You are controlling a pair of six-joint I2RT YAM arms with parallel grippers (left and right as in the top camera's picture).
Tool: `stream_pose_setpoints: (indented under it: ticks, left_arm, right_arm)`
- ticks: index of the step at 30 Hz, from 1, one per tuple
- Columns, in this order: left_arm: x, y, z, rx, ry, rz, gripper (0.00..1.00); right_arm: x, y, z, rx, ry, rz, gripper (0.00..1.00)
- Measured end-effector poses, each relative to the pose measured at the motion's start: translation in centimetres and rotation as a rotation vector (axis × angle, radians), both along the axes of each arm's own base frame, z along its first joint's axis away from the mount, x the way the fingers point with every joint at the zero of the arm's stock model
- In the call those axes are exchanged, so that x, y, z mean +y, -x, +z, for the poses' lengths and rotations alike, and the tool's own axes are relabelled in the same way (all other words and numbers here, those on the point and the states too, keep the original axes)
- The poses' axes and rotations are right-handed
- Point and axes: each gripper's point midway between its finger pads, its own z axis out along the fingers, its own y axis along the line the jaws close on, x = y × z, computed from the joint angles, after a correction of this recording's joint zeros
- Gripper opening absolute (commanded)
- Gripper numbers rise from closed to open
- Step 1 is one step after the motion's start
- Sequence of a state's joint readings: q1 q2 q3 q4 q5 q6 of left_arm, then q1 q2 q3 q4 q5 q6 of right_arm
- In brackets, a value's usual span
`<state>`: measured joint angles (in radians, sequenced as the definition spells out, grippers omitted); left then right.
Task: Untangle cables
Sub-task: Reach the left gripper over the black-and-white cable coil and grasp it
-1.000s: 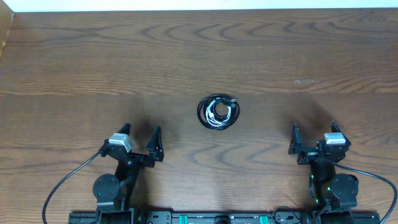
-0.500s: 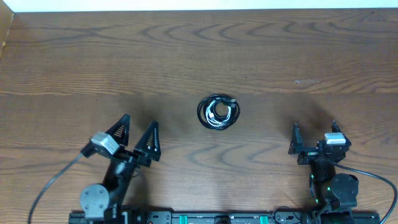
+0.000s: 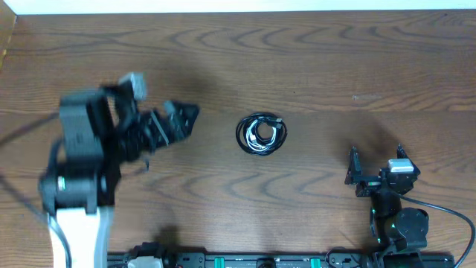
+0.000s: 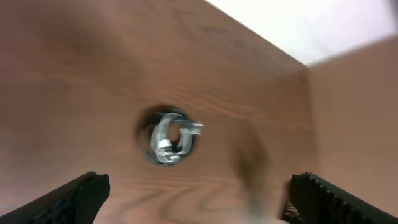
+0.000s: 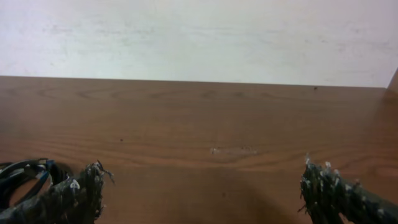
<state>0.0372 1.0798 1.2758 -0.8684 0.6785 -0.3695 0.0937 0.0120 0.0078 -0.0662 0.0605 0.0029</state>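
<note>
— How is the left gripper held?
— Its jaws are spread wide and nothing is gripped between them. From overhead it is seen blurred, pointed toward the cables and kept apart from them on their left side.
— And the right gripper?
— It is likewise opened fully, with nothing pinched. It is kept near the robot's edge of the table, well to the right of the cables.
— Where are the cables found?
— They are laid in one small tangled coil near the middle of the table, with a white cord seen inside black loops. In the left wrist view the coil is framed between the two fingers, farther out on the wood. In the right wrist view only a few dark loops are caught at the left edge, beside the finger seen on that side.
</note>
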Motion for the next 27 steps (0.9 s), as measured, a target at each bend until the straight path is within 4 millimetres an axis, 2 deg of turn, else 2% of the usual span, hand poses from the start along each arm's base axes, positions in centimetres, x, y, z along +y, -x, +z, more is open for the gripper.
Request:
stream_pose_setpoints:
  ticks: [2, 4, 10, 13, 18, 21, 27]
  left_arm:
    - [-1.3, -0.9, 0.2, 0.028, 0.065, -0.077, 0.98]
    - [-2.6, -1.2, -0.5, 0.083, 0.135, -0.147, 0.98]
    - [-6.2, -0.9, -4.9, 0.324, 0.219, -0.280, 0.98]
    - [-7.9, -0.3, -7.5, 0.434, 0.168, -0.305, 0.98]
    - [-9.6, -0.1, -11.9, 0.532, 0.000, -0.296, 0.98]
    - [-10.4, -1.2, -13.8, 0.513, -0.082, -0.289, 0.98]
    - [-10.4, -2.7, -16.6, 0.539, -0.161, -0.232, 0.98]
  right_arm:
    - [0.0, 0.0, 0.0, 0.000, 0.000, 0.000, 0.99]
    - [0.0, 0.0, 0.0, 0.000, 0.000, 0.000, 0.99]
    - [0.0, 0.0, 0.0, 0.001, 0.000, 0.000, 0.99]
    - [0.0, 0.0, 0.0, 0.000, 0.000, 0.000, 0.99]
    - [0.0, 0.0, 0.0, 0.000, 0.000, 0.000, 0.99]
    - [0.0, 0.0, 0.0, 0.000, 0.000, 0.000, 0.99]
    - [0.0, 0.0, 0.0, 0.000, 0.000, 0.000, 0.99]
